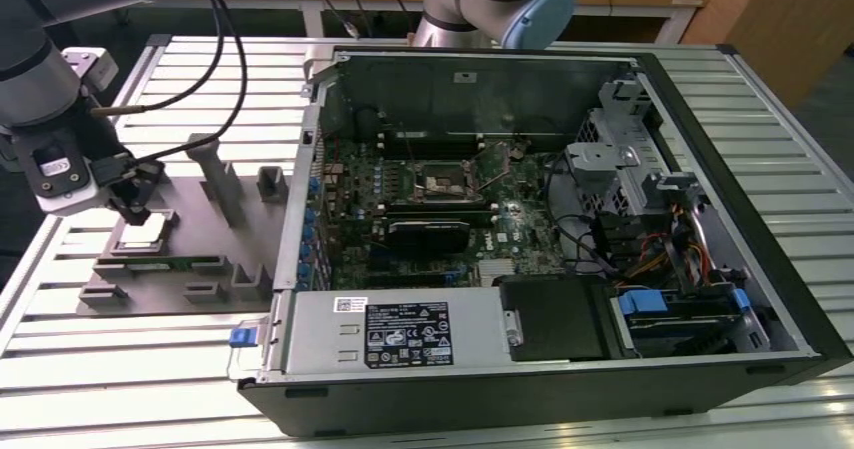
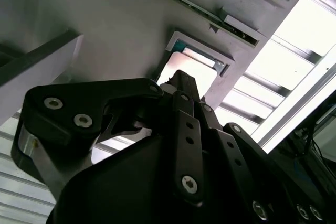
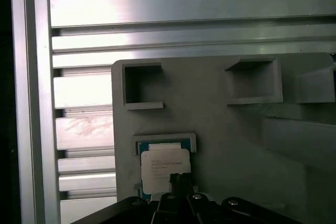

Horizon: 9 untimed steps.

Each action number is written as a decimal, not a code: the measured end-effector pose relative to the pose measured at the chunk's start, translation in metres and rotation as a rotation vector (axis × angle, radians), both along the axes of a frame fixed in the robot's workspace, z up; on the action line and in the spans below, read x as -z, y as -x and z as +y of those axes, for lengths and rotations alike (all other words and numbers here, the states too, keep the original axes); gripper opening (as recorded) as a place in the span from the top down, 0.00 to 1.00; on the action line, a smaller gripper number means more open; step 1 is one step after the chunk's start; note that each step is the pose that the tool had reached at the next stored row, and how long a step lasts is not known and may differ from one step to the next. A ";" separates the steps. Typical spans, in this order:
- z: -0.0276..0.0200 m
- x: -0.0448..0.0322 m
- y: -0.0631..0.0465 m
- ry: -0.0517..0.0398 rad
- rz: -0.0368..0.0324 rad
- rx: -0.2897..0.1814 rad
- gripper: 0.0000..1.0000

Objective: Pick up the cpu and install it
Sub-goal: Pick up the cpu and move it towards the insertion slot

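While you look across the table (image 1: 107, 369) of aluminium slats from its near edge, the first thing you meet is the open computer case (image 1: 534, 399) lying on its side, with the silver power supply (image 1: 400, 334) along its near wall and a blue latch (image 1: 242, 335) at the corner toward the exterior view's left.

Left of the case lies a grey fixture plate (image 1: 174, 289), flat on the slats. The cpu (image 1: 144, 231) sits in a shallow square pocket of that plate, pale top upward, with a thin green rim showing around it in the first wrist view (image 3: 163, 163) and in the second wrist view (image 2: 206, 74).

Your gripper (image 1: 134, 212) hangs directly over the cpu, pointing down. In both wrist views (image 2: 181, 77) (image 3: 179, 178) its dark tips read as one narrow point, so the jaws appear pressed together with nothing between them. The point stands over the chip's metal top; you cannot tell whether it touches.

Just beyond the cpu, two grey upright blocks (image 1: 214, 169) (image 1: 272, 182) rise from the plate. Level with them inside the case, a black finned block (image 1: 424, 235) lies on the green motherboard (image 1: 350, 194), and a little farther the square socket (image 1: 447, 181) sits with a metal frame around it.

Black cables (image 1: 200, 69) loop from the arm (image 1: 40, 79) toward the far side, where a grey and blue arm joint (image 1: 514, 4) stands behind the case.
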<state>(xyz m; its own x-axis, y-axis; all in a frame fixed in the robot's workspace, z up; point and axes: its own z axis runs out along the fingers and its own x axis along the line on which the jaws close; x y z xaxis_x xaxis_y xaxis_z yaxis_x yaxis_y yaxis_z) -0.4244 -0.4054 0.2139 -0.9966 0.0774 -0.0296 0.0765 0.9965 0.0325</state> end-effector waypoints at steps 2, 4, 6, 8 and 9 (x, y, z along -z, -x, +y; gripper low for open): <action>0.0000 0.0037 0.000 0.0001 0.0001 0.000 0.89; 0.0000 0.0063 0.000 0.0000 0.0000 0.000 0.89; 0.0000 0.0064 0.000 0.0001 0.0002 0.000 0.89; 0.0000 0.0065 0.000 0.0001 0.0002 0.000 0.89; 0.0000 0.0067 0.000 0.0000 0.0001 0.000 0.89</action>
<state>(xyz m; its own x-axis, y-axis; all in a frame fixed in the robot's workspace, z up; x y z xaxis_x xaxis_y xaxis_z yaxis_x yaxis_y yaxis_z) -0.4248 -0.4054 0.2073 -0.9966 0.0775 -0.0295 0.0765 0.9965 0.0325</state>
